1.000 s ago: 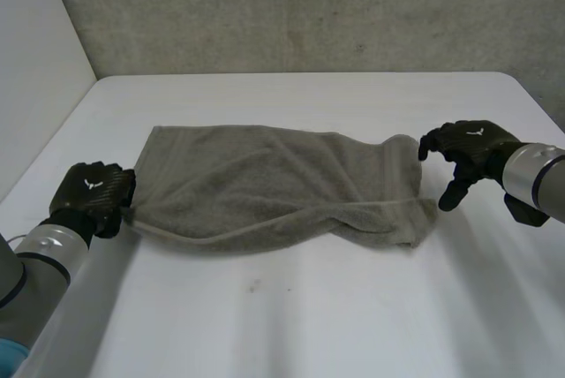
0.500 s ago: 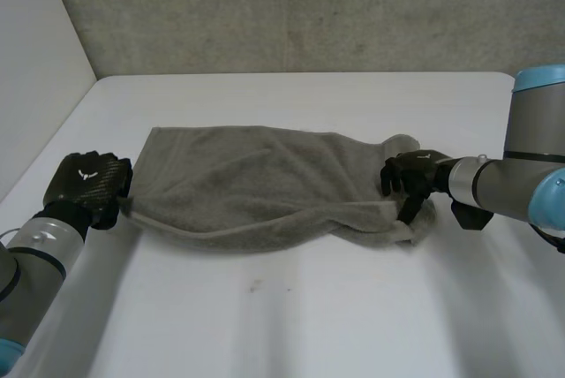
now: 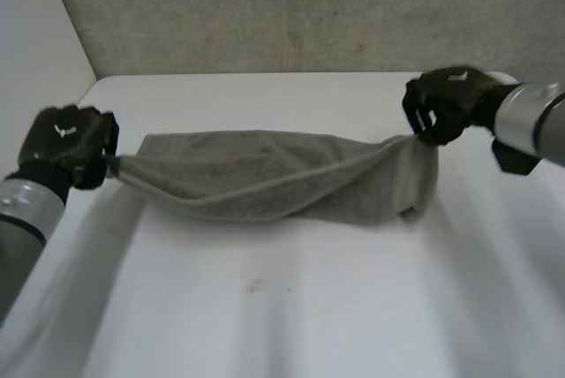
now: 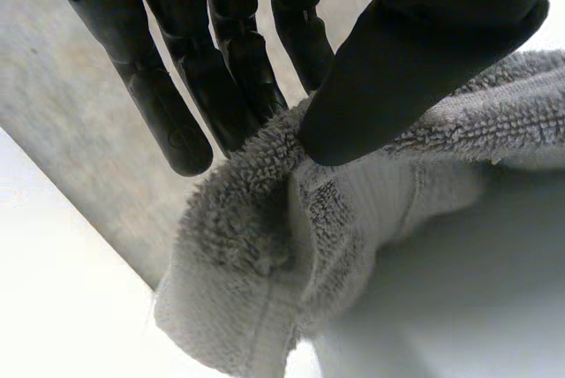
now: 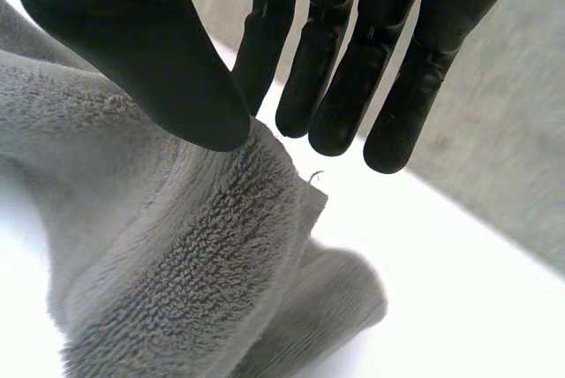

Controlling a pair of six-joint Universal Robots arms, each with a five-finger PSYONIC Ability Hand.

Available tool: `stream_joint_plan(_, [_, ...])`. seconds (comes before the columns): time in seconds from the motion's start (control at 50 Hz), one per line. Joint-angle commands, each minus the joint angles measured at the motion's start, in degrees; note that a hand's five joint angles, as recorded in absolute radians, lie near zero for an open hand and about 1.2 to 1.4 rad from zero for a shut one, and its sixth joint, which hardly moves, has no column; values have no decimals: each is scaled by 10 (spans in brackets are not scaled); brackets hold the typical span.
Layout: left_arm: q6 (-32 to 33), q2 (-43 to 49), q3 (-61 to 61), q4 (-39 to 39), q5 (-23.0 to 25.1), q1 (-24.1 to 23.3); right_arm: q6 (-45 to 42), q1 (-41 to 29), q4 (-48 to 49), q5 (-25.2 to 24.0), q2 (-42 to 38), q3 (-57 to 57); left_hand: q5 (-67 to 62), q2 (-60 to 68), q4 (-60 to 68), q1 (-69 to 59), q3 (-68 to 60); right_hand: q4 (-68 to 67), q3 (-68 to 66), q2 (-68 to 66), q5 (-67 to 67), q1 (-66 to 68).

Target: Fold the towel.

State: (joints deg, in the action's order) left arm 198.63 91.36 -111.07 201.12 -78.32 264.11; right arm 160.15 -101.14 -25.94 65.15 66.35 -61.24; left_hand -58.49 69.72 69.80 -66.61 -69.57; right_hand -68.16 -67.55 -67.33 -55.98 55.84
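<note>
Between left hand point(image 3: 66, 144), right hand point(image 3: 446, 100), towel point(image 3: 274, 179) pinched, sagging

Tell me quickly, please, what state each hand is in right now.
Left hand: shut, pinching the grey terry towel at one end.
Right hand: shut, pinching its other end.

Your towel point(image 3: 274, 179) is plain grey, left hand point(image 3: 66, 144) and right hand point(image 3: 446, 100) black, table point(image 3: 291, 307) white, wall point(image 3: 309, 16) speckled grey.
</note>
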Motion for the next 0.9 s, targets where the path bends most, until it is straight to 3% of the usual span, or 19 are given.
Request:
stream_joint_plan(0.02, [-71, -54, 78, -117, -8, -12, -29, 39, 1, -14, 150, -46, -115, 103, 102, -134, -104, -118, -125, -127, -140, 242])
stream_joint_plan(0.12, [-114, -79, 158, -265, -20, -18, -65, 53, -7, -17, 225, -81, -115, 103, 102, -134, -104, -118, -125, -127, -140, 242])
stream_joint_plan(0.3, [-113, -73, 178, -398, -20, -22, -151, 54, -53, -18, 302, -173, -115, 103, 102, -134, -104, -118, -125, -127, -140, 242])
stream_joint_plan(0.34, [-113, -61, 170, -428, -22, -26, -216, 55, -69, -10, 296, -219, -115, 103, 102, -134, -104, -118, -125, -127, -140, 242])
stream_joint_plan(0.4, [-112, -45, 168, -434, -22, -27, -278, 53, -75, 1, 270, -248, -115, 103, 102, -134, -104, -118, -125, -127, -140, 242])
stream_joint_plan(0.48, [-112, 22, 168, -436, -23, -27, -296, 53, -72, 10, 215, -256, -115, 103, 102, -134, -104, -118, -125, -127, -140, 242])
stream_joint_plan(0.62, [-111, 117, 180, -434, -32, -32, -282, 35, -18, 30, 83, -248, -115, 103, 102, -134, -104, -118, -125, -127, -140, 242])
stream_joint_plan(0.72, [-111, 174, 204, -427, -50, -40, -232, 24, 40, 32, 46, -253, -115, 103, 102, -134, -104, -118, -125, -127, -140, 242])
stream_joint_plan(0.9, [-111, 171, 195, -402, -52, -43, -190, 25, 55, 28, 27, -259, -115, 103, 102, -134, -104, -90, -97, -99, -112, 214])
